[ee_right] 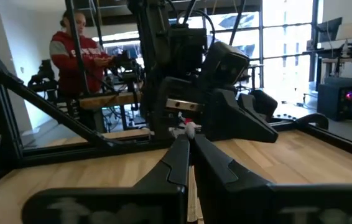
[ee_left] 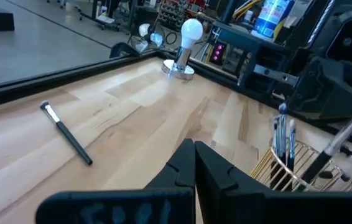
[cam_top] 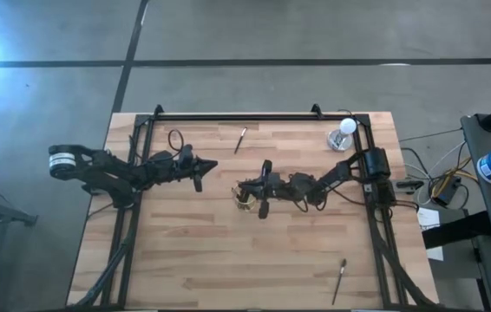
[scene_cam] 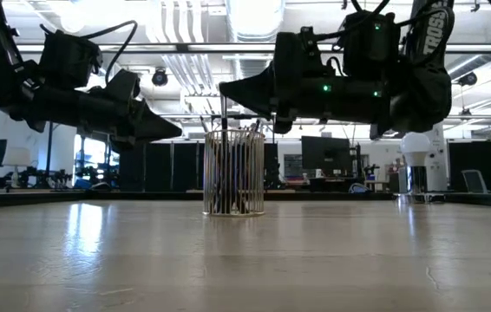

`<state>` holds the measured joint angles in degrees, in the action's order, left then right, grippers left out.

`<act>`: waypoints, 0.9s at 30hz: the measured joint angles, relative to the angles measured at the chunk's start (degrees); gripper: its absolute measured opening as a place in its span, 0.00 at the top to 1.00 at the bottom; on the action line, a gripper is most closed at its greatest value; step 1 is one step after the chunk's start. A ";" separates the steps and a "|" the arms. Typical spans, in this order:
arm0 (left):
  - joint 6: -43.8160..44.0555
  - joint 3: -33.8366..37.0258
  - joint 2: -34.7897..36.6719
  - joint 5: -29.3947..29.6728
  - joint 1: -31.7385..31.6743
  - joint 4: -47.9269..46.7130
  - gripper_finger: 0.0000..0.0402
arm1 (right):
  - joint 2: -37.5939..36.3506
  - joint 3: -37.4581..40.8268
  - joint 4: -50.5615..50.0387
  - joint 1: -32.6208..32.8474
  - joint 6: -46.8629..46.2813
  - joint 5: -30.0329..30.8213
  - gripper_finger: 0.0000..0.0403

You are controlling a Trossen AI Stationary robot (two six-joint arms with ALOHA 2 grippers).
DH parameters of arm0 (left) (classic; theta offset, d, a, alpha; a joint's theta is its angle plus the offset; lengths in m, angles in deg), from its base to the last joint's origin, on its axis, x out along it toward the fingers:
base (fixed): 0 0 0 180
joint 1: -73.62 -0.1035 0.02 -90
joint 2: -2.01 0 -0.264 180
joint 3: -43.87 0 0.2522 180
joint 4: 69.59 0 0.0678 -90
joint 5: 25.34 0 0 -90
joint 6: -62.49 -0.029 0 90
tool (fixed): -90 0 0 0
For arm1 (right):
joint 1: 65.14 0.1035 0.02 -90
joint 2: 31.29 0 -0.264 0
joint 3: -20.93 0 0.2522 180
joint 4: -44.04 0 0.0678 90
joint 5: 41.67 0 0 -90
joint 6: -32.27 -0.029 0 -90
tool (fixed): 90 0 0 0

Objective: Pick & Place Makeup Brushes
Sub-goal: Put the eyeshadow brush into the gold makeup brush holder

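- Clearly, the makeup brushes are light, thin and stiff sticks – I judge they weigh almost nothing, roll easily on the wood, and have smooth handles that could slip or pivot in a loose pinch.
- Best hold, in my view, is across the handle near its middle, fingers square to the stick's length, and kept off the soft bristle end, which would crush or let the brush swing.
- One loose brush (cam_top: 240, 139) lies flat on the table (cam_top: 193, 260) toward its far edge, between the two arms; in the left wrist view it shows a pale tip and a dark handle.
- Another brush (cam_top: 339, 280) lies flat near the table's near right corner, well apart from both arms.
- Several brushes already stand upright in a gold wire holder (scene_cam: 234, 172) near the table's centre.
- Left gripper (cam_top: 199, 171) hangs above the wood, left of the holder – its fingers are pressed together on nothing, as its own wrist view shows. The far brush lies ahead of it and off to one side, near but not under it.
- Right gripper (cam_top: 243, 185) hovers right at the holder, over its rim; its fingers (ee_right: 185, 158) meet with a brush seen between them. Both loose brushes are well apart from it.
- A white round-topped object (cam_top: 344, 132) stands at the far right corner – not a brush.
- A person (ee_right: 79, 53) in red stands beyond the table.
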<state>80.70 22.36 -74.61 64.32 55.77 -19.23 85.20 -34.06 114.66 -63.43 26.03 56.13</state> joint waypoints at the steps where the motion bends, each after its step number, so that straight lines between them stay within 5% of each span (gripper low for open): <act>1: 0.02 0.02 0.00 0.02 0.00 -0.14 1.00 | 0.00 0.12 0.01 0.00 0.00 0.33 0.98; 9: 0.17 -0.61 -0.02 0.28 -0.04 -0.92 1.00 | 0.00 0.22 -2.74 -0.70 -3.19 3.01 0.96; 20: 1.97 -3.40 -0.02 0.28 -0.24 -4.99 1.00 | -2.20 0.28 -4.19 -0.63 -3.26 4.36 0.75; 27: 1.92 -5.62 0.00 0.26 -0.59 -8.58 1.00 | -10.02 0.52 -19.90 -0.63 -2.30 3.74 0.69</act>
<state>82.63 16.74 -74.61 64.58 55.18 -27.81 75.19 -33.54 94.76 -64.06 23.73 59.88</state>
